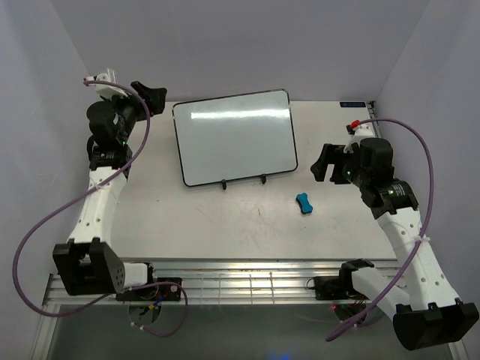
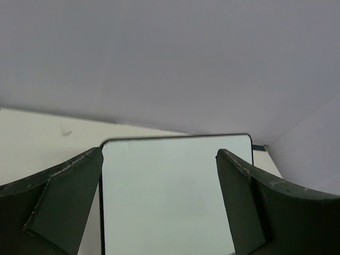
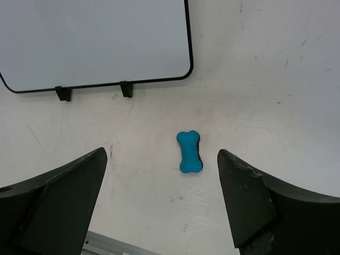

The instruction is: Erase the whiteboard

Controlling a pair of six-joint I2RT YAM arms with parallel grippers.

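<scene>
Clearly the whiteboard [image 1: 234,137] is the widest thing on the bench [image 1: 225,225]. It leans back on a black wire stand whose two small feet [image 1: 223,182] poke out under its near edge. Its face is glossy plain white inside a thin black rim with rounded corners, and a pale band of glare runs across the upper part.

From the left hand [image 1: 152,97], the board lies straight ahead. In the left wrist view its face fills the gap between the two dark fingers [image 2: 64,202], and its far edge runs from one finger to the other. This hand is spread wide and grips nothing. It hangs just off the board's far left corner, apart from the rim.

From the right hand [image 1: 322,163], the board is ahead and off to the left, its rounded near corner and both stand feet in sight. This hand is also spread wide with nothing in it, and it hovers beside the board's right edge without touching it.

Below the right hand, a small blue bone-shaped eraser [image 3: 189,152] lies flat on the bench. It shows between the fingers, nearer the right one, and well apart from the board's near edge.

Purple cables [image 1: 45,225] loop out from both arms.
</scene>
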